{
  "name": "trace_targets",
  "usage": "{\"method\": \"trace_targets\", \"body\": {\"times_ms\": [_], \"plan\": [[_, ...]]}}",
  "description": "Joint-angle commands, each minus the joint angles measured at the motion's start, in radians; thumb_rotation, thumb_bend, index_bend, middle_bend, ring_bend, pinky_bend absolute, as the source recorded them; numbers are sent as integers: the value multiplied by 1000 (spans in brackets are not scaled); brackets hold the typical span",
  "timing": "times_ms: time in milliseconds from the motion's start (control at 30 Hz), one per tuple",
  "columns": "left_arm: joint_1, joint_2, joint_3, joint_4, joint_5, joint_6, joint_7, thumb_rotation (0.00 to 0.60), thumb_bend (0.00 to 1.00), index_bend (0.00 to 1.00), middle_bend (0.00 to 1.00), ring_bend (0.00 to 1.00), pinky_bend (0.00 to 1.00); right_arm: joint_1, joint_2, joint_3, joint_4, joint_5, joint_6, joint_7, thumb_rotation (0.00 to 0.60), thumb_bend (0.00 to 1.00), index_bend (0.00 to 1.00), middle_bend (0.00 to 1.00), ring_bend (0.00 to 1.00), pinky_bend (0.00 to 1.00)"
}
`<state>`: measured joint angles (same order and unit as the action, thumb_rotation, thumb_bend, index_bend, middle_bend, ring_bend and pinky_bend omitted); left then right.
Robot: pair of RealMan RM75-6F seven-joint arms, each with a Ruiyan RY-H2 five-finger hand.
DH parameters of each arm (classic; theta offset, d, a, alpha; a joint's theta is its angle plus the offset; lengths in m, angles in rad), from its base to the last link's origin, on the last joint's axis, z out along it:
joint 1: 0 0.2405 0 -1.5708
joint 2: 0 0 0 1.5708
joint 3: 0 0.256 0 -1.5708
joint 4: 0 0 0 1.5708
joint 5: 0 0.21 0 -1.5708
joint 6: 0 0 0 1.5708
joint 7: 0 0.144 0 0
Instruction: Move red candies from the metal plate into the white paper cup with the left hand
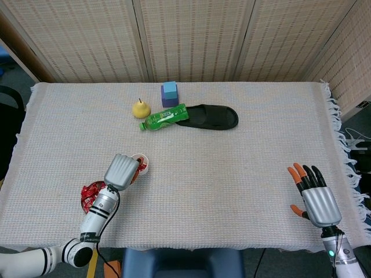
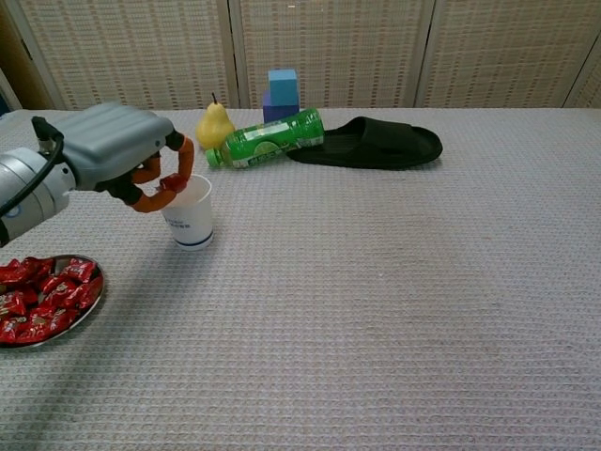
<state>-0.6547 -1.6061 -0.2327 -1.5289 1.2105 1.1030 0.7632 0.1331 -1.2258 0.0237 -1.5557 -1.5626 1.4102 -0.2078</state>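
Note:
My left hand (image 2: 117,153) hovers just over the rim of the white paper cup (image 2: 191,219), pinching a red candy (image 2: 172,183) between thumb and a finger. In the head view the same left hand (image 1: 122,171) covers the left edge of the cup (image 1: 142,162). The metal plate (image 2: 80,318) with several red candies (image 2: 42,296) lies at the near left; the head view shows this plate (image 1: 85,198) behind my left forearm. My right hand (image 1: 313,197) hovers near the table's front right edge with its fingers spread and nothing in it.
At the back stand a yellow pear (image 2: 214,126), a lying green bottle (image 2: 267,138), a black slipper (image 2: 376,143) and a stack of blue and purple blocks (image 2: 281,92). A fringed cloth covers the table (image 1: 232,168).

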Motion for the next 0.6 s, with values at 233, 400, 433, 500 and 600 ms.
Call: {"method": "trace_targets", "body": {"times_ms": [233, 400, 433, 500, 600], "plan": [[-40, -17, -5, 45, -54, -26, 5, 600, 437, 435, 1000, 1000, 1000, 2, 4, 5, -1, 16, -4, 2, 600, 60, 0, 0, 0, 0], [-46, -10, 1, 49, -58, -17, -8, 600, 436, 262, 1000, 1000, 1000, 4, 4, 5, -2, 20, -8, 1, 600, 60, 0, 0, 0, 0], [-46, -7, 3, 49, -59, -15, -11, 600, 436, 255, 1000, 1000, 1000, 4, 4, 5, -2, 21, -7, 0, 600, 59, 0, 0, 0, 0], [-46, -3, 5, 48, -65, -13, -18, 600, 435, 239, 1000, 1000, 1000, 4, 4, 5, -2, 21, -7, 0, 600, 60, 0, 0, 0, 0], [-45, 11, 12, 35, -71, -14, -31, 600, 435, 219, 1000, 1000, 1000, 4, 4, 4, -3, 21, -5, -3, 600, 59, 0, 0, 0, 0]]}}
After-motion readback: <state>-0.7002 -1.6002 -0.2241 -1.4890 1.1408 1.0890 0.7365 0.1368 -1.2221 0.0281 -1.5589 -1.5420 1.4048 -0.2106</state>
